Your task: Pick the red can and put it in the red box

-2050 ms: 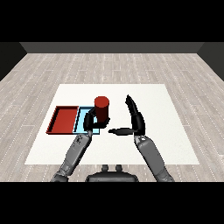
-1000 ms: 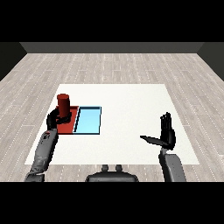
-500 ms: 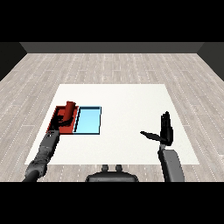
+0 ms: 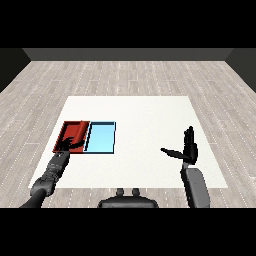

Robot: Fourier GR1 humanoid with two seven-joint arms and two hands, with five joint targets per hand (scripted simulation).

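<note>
The red can (image 4: 76, 131) lies on its side inside the red tray (image 4: 62, 138), at the table's left; its colour blends with the tray floor. My left hand (image 4: 67, 145) rests at the tray's near edge, just below the can, with its fingers spread and nothing between them. My right hand (image 4: 188, 150) hovers over the table's right side, open, with its fingers pointing up and its thumb sticking out to the left, far from the can.
A light blue tray (image 4: 101, 137) lies right beside the red tray, sharing its right wall. The white table (image 4: 145, 120) stretches between the trays and my right hand. Grey plank flooring surrounds the table.
My left hand carried the can left from over the blue tray to the red tray, lowered it, and let go; the can now lies flat. My right hand withdrew to the right.
</note>
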